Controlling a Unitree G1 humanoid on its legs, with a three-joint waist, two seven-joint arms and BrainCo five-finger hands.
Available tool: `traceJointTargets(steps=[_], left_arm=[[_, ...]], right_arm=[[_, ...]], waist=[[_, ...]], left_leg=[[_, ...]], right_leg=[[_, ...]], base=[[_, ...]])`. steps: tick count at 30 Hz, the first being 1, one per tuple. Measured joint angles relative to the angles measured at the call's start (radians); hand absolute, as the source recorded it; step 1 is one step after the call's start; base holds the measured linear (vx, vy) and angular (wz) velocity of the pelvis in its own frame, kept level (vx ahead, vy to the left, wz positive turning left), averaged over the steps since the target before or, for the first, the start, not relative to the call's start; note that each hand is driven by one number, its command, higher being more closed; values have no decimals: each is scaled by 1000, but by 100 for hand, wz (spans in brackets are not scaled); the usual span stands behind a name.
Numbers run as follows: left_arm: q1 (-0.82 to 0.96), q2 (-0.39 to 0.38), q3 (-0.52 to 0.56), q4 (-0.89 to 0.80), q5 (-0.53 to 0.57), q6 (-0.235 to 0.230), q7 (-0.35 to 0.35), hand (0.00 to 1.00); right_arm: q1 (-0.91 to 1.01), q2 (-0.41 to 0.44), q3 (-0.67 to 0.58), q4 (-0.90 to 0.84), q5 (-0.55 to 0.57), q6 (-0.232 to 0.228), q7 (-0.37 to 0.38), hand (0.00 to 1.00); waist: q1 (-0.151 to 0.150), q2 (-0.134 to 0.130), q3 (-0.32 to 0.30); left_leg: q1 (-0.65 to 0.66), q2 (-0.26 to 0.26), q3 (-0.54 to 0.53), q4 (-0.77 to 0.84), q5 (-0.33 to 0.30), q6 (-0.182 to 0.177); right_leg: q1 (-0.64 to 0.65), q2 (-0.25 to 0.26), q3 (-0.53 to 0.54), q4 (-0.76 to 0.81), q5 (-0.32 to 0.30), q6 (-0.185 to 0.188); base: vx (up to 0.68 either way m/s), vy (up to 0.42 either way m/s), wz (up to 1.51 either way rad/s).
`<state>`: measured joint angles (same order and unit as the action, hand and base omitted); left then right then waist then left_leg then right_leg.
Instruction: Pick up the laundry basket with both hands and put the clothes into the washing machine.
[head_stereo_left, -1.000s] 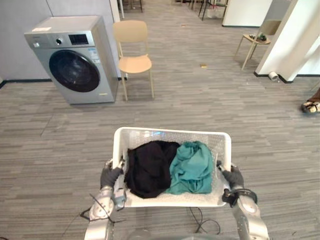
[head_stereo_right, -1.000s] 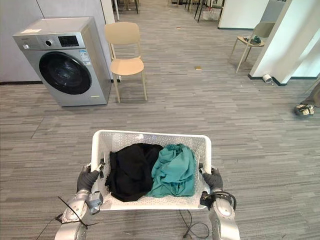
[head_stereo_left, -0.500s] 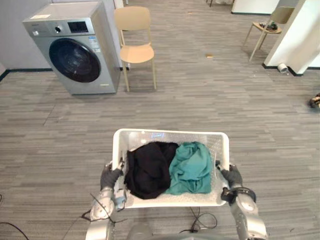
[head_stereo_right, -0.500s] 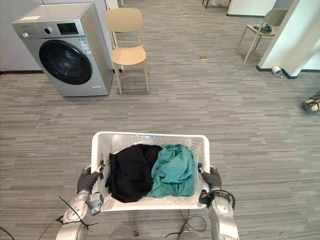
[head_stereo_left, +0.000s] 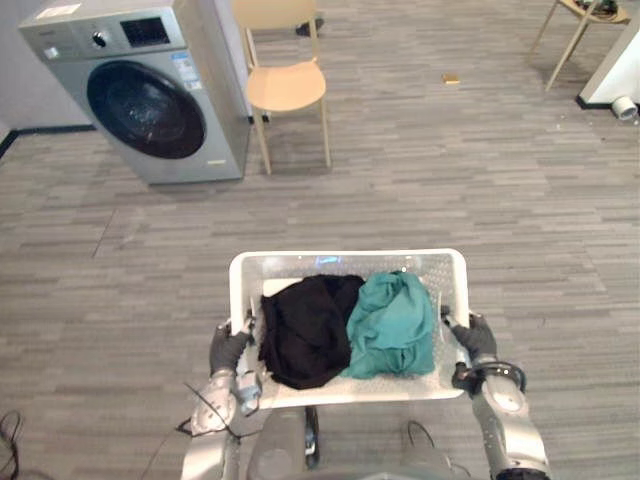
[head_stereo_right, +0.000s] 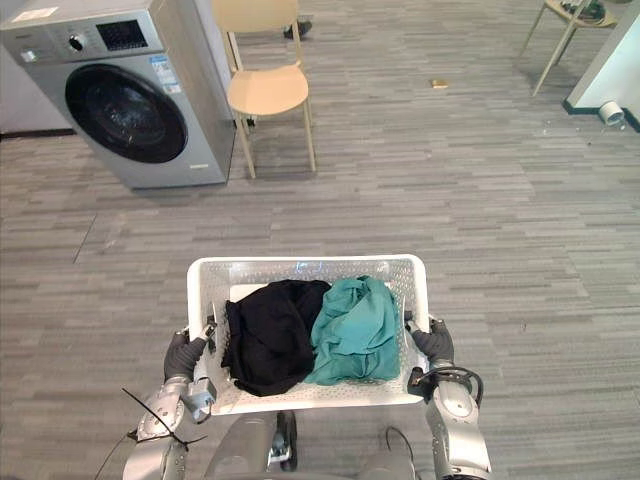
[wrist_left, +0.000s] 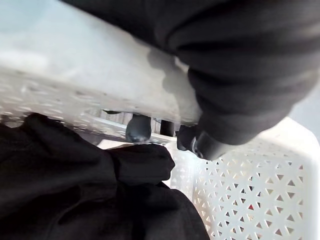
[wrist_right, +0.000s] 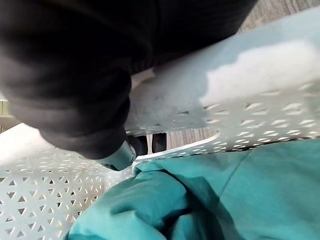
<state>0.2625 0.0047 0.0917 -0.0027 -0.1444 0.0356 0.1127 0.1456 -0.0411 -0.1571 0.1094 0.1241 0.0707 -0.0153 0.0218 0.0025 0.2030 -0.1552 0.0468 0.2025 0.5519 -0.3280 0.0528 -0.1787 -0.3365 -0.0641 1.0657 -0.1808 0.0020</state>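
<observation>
**Basket held at both ends — washer well off**

The white laundry basket (head_stereo_left: 345, 264) is held up off the grey plank floor (head_stereo_left: 520, 200), close in front of the robot. It is gripped at its two short ends. The left hand (head_stereo_left: 228, 347) is closed on the left rim, and in its wrist view the dark fingertips (wrist_left: 138, 128) are seen hooked through the handle slot. The right hand (head_stereo_left: 473, 338) is clamped the same way on the right rim.

Two garments are lying inside, touching — a black garment (head_stereo_left: 305, 330) on the left and a teal garment (head_stereo_left: 393, 325) on the right.

The washing machine (head_stereo_left: 140, 90) is seen well apart, ahead and to the left, with its round door closed. A tan chair (head_stereo_left: 285, 85) is placed just beside it.
</observation>
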Motion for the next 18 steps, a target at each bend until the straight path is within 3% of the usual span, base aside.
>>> traceJointTargets(steps=[2,3,5,6,7,8,9,10,11,12,13,14,15,16,17,18], left_arm=[[-7,25,2,-7,0,-3,0,100],[-10,27,2,-10,0,-4,0,100],[-30,29,1,-11,-1,-6,-2,100],[-35,29,1,-11,-1,-6,-2,100],[-40,29,1,-11,-1,-7,-3,100],[-45,27,1,-10,0,-7,-3,100],[-38,19,1,-1,0,-7,-3,100],[-38,14,1,7,1,-6,-3,100],[-42,-5,1,15,2,-3,-2,100],[-46,-17,2,15,2,-3,-2,100],[-40,-26,5,15,2,-3,-2,100],[-33,-30,9,14,2,-3,-4,100],[-13,-38,12,1,1,-5,-6,100],[-6,-43,9,-12,-1,-18,-9,100],[-6,-42,9,-15,-1,-23,-11,100],[-16,-40,9,-22,-2,-25,-19,100]], right_arm=[[3,24,1,-1,1,-2,2,100],[3,27,1,-6,1,-3,2,100],[6,28,-5,-35,2,-3,1,100],[8,28,-8,-46,2,-3,1,100],[13,28,-11,-60,2,-3,1,100],[17,25,-11,-69,2,-3,0,100],[26,17,-5,-69,2,-3,-1,100],[31,9,-2,-69,2,-3,-2,100],[25,-10,-2,-71,3,-2,-1,100],[25,-11,-3,-77,3,-1,-1,100],[39,-15,0,-101,3,3,-1,100],[50,-19,5,-113,3,4,-2,100],[67,-19,12,-144,3,5,-7,100],[69,-19,12,-167,3,5,-16,100],[70,-18,11,-173,3,4,-24,100],[61,-18,9,-174,6,1,-31,100]], waist=[[-17,26,3],[-23,30,2],[-46,40,6],[-56,41,6],[-65,38,5],[-75,27,3],[-73,29,1],[-72,39,-2],[-68,82,-6],[-64,85,-3],[-63,95,2],[-61,98,4],[-52,107,6],[-37,104,14],[-27,94,16],[-2,69,21]], left_leg=[[169,0,-1,-137,-13,10],[200,0,-2,-169,-12,10],[309,1,-20,-271,-11,-3],[329,5,-25,-286,-15,-19],[364,4,-40,-310,-28,-43],[418,-1,-64,-320,-56,-89],[471,10,-85,-305,-80,-123],[486,24,-100,-281,-80,-125],[458,72,-128,-166,-58,-133],[409,87,-131,-28,5,-119],[328,137,-118,201,181,-83],[284,173,-111,314,320,-67],[190,263,-82,521,458,-33],[92,322,-40,689,355,31],[44,318,-36,726,307,40],[-77,264,-29,686,184,26]], right_leg=[[-104,121,-41,-1,-56,14],[-130,146,-62,-41,-66,12],[-225,248,-99,-363,-55,3],[-235,269,-91,-481,-29,7],[-246,292,-65,-666,37,18],[-248,315,-38,-831,133,14],[-238,336,-14,-822,289,-22],[-240,336,-15,-777,341,-22],[-250,359,-48,-664,247,-40],[-243,366,-65,-595,184,-50],[-181,378,-91,-564,115,-69],[-132,388,-97,-577,91,-81],[-25,418,-101,-628,52,-85],[78,444,-92,-682,36,-103],[119,442,-88,-706,28,-109],[212,417,-66,-765,20,-110]], base=[[693,211,-8],[660,138,6],[667,96,29],[678,52,48],[567,14,58],[909,-32,61],[798,-65,48],[937,-79,30],[774,-99,24],[760,-114,32],[759,-144,34],[723,-131,39],[842,-136,17],[547,-87,8],[782,-77,-21],[509,-34,-19]])
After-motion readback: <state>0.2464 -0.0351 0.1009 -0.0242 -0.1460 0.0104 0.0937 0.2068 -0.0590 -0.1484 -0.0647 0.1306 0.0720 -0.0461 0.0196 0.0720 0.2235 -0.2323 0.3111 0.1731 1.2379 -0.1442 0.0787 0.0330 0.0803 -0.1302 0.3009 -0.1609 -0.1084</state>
